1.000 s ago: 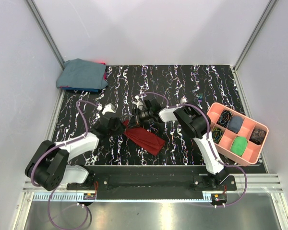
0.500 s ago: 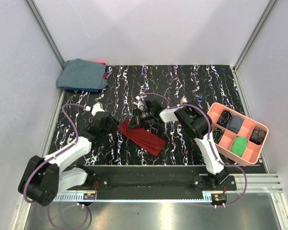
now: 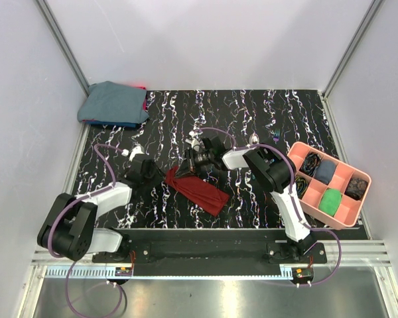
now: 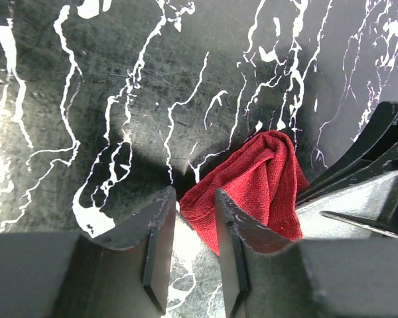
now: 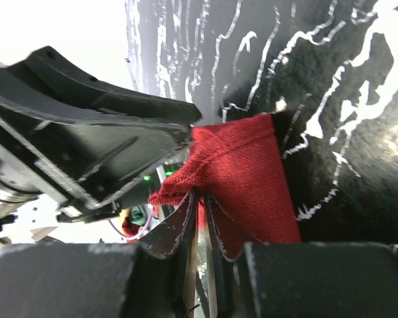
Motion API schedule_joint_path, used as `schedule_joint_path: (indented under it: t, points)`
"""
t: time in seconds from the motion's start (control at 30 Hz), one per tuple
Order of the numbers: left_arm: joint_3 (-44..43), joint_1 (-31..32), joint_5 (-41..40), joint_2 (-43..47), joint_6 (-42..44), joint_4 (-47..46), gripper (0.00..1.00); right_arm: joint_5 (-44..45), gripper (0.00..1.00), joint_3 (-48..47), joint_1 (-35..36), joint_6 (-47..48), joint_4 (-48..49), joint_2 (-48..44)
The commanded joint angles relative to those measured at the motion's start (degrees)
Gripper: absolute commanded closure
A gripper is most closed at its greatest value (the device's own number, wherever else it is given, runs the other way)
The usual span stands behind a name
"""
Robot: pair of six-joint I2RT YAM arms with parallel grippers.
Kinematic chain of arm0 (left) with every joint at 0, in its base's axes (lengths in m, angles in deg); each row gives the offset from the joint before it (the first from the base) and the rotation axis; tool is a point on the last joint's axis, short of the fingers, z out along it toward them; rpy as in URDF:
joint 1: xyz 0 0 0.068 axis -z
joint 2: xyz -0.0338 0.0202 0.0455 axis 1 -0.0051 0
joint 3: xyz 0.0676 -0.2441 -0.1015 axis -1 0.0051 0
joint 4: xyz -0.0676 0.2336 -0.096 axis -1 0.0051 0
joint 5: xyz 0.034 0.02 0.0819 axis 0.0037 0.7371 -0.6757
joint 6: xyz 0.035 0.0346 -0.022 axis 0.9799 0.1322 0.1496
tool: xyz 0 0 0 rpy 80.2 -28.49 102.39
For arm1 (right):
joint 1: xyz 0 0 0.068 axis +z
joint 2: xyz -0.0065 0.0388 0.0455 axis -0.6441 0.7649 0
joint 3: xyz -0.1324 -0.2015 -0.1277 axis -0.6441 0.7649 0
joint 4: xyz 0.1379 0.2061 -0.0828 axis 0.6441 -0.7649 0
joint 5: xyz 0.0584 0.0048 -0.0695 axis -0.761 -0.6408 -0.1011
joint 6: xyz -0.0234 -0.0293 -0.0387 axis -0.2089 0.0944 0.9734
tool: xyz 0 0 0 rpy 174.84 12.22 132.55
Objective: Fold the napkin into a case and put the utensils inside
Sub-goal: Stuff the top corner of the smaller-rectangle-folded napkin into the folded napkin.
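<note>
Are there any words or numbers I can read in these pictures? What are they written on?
No words or numbers can be read here.
On the marked strip along the front rail: only tiny ticks, and any numbers are too small to read.
On the table: the white squiggles are a pattern, not letters.
On the napkin and the pink tray: no labels show.

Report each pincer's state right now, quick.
Left pincer: open, empty, just short of the napkin.
Right pincer: shut on a fold of the napkin.
</note>
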Motion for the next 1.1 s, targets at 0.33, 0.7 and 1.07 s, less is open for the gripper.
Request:
schedule_joint_path:
  t: [0.33, 0.7, 1.07]
  points:
    - [2.99, -0.32, 4.33, -1.53, -1.49, -7.69, 0.8, -0.62, 0.84, -1.34, 1.82, -4.87, 7.11, 3.41]
    - [-2.62, -0.23, 7.58, 5.95, 5.45, 1.54, 0.62, -0.35, 0.82, 4.2, -0.2, -2.49, 5.53, -3.18]
    - [-10.72, 2.14, 8.82, -4.07, 6.6, 8.75, 0.78, -0.61, 0.8, 4.29, -0.38, -2.58, 6.06, -3.27]
